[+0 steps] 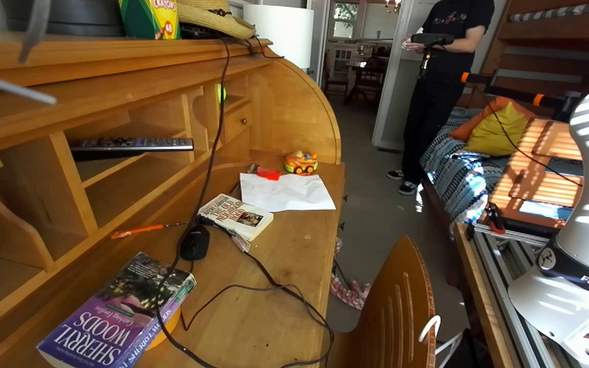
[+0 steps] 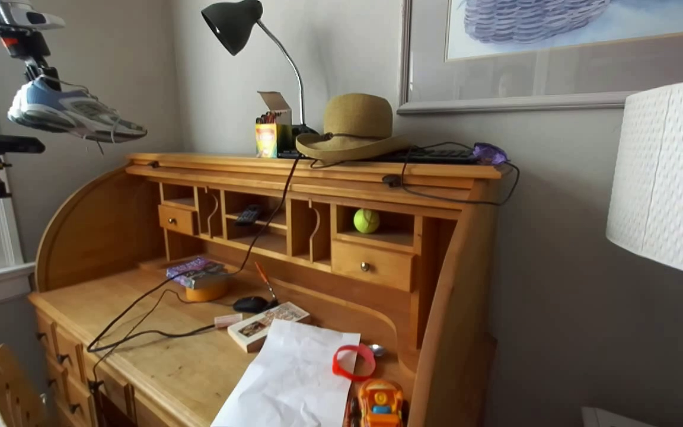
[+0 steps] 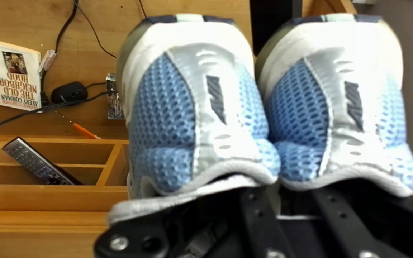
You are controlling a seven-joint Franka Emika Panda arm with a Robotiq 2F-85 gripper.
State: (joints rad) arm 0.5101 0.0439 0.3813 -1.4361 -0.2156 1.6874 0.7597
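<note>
Sneakers (image 2: 74,111), blue mesh with white trim, hang paired in midair above the rolltop desk (image 2: 199,362); my gripper (image 2: 49,82) appears clamped on their adjoining collars, one finger likely inside each, so a single pinch supports both.

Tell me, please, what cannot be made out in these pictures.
Gripper: fingertips hidden by the shoes in the wrist view.
Person: face cut off by the top edge in an exterior view.
Orange round thing: top hidden under the purple book in both exterior views.
Remote: button labels too small in the wrist view.
</note>
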